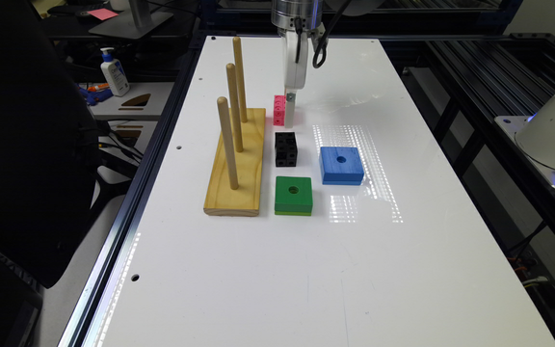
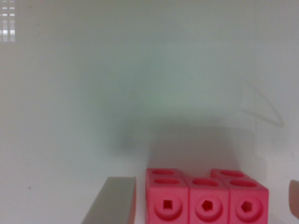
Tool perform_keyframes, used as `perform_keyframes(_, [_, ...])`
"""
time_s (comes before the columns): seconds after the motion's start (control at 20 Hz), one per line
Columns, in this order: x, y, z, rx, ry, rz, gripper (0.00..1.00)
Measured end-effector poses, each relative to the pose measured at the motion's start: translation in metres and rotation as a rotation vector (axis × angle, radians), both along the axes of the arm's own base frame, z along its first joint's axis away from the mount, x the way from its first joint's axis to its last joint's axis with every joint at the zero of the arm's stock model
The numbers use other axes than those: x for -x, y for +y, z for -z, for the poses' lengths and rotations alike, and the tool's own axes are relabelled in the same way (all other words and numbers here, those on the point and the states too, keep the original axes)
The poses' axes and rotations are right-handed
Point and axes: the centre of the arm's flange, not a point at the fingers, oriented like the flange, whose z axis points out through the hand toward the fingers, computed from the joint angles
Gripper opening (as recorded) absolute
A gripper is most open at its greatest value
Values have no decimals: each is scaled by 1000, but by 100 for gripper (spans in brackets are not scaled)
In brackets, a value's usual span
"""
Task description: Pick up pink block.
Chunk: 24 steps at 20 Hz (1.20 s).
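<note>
The pincer (image 1: 289,113) is standing spread open around the pink block (image 1: 279,110), upper centre of the exterior view, on a glossy white desk (image 1: 268,270) that is reflecting ceiling lights; dark framing and cluttered shelving are surrounding it.

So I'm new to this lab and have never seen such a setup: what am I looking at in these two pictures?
It is a robot arm over a white table. One picture comes from a camera off the arm, the other from a camera on its wrist, looking down past the fingers. The gripper is down at the pink block, with a finger on either side of the block; the jaws are apart, so nothing is held yet. Also on the table are a black block, a blue block, a green block and a wooden peg stand.
</note>
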Motion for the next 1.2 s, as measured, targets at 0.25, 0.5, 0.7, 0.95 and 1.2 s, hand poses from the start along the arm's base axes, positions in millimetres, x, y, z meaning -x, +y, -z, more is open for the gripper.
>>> perform_keyframes(0.25, [-2,0,-2,1,-6,-1,100])
perform_keyframes(0.5, [-5,1,-3,1,-11,-3,100])
perform_keyframes(0.7, [-5,1,9,-4,-2,-2,100])
perform_keyframes(0.95, [-8,1,13,-3,-10,-3,100])
perform_keyframes(1.2, [-8,1,13,-3,-10,-3,100])
